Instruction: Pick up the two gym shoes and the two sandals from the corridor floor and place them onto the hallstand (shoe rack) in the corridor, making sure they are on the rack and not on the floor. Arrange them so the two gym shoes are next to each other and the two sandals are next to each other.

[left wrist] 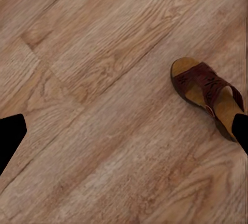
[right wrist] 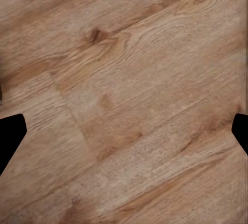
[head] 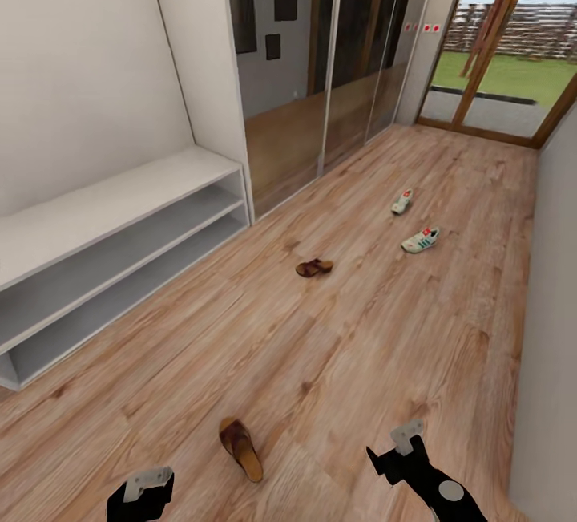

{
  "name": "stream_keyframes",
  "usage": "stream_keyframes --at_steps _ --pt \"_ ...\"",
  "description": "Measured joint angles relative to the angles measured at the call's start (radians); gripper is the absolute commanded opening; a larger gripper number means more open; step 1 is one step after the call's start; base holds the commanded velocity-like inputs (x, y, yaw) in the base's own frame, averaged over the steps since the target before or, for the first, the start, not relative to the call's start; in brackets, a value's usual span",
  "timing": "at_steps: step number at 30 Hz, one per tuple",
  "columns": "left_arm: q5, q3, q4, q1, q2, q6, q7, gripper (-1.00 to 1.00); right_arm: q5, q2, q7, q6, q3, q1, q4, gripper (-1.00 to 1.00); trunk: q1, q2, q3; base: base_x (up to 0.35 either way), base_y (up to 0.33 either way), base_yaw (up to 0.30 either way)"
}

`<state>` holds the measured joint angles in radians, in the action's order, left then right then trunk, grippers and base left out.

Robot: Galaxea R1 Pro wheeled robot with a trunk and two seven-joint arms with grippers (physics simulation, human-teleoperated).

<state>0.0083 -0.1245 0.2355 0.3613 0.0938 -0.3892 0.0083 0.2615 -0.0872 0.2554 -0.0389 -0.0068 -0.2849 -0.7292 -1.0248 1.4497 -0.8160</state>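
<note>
Shoes scattered on the corridor floor, rack bare

Sandals and sneakers lie on the corridor floor [head: 344, 345], and we take the hallstand [head: 104, 209] as our landmark: the light-grey unit stands against the wall at our left, its flat top and two low shelves carrying nothing.

One sandal [head: 241, 448] lies nearest to us, well out from the hallstand's near end, between our two arms; in the left wrist view we see it again [left wrist: 209, 97], dark brown straps over a tan footbed, flat on the planks. The other sandal [head: 314, 267] rests farther along the corridor, out from the hallstand's far end and well apart from the first.

Beyond that, farther still from the hallstand, we find one gym shoe [head: 421, 240] with green side stripes, upright on its sole, and the second gym shoe [head: 402, 201] just past it with a red-orange accent showing. The two lie near each other but apart. We can read no brand, label or writing on any shoe; they are too small.

Our left gripper [head: 148, 480] hangs low over the floor beside the nearest sandal, holding nothing, and the left wrist view shows its dark finger [left wrist: 10, 136] tips wide apart at either edge. Our right gripper [head: 407, 438] hangs on the other side of that sandal, also holding nothing, with its fingers [right wrist: 10, 136] likewise spread wide over bare planks.

Past the hallstand's far end stand mirrored wardrobe doors [head: 336, 65], and small red marks [head: 431, 27] sit on the wall beyond them, too blurred to read.
</note>
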Motion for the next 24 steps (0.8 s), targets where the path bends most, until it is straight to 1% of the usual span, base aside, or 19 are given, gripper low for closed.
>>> stream_keyframes --at_steps 7,10,14,24 --pt "0.000 0.000 0.000 0.000 -0.001 0.000 0.000 1.00 0.000 0.000 -0.001 0.000 0.000 0.000 -0.002 1.00 0.000 0.000 0.000 0.165 -0.241 0.211" --pt "0.000 0.000 0.000 0.000 -0.001 0.000 0.001 1.00 0.000 0.000 -0.002 0.000 0.000 0.000 -0.004 1.00 0.000 0.000 0.000 0.156 -0.244 0.119" --pt "0.000 0.000 0.000 0.000 -0.002 0.000 0.001 1.00 0.000 0.000 -0.001 0.000 0.000 0.000 -0.005 1.00 0.000 0.000 0.000 0.101 -0.258 0.048" --pt "0.001 -0.002 0.001 0.000 -0.003 0.000 0.002 1.00 0.000 0.000 0.001 0.000 0.000 0.000 -0.006 1.00 0.000 0.000 0.000 0.013 -0.259 0.006"
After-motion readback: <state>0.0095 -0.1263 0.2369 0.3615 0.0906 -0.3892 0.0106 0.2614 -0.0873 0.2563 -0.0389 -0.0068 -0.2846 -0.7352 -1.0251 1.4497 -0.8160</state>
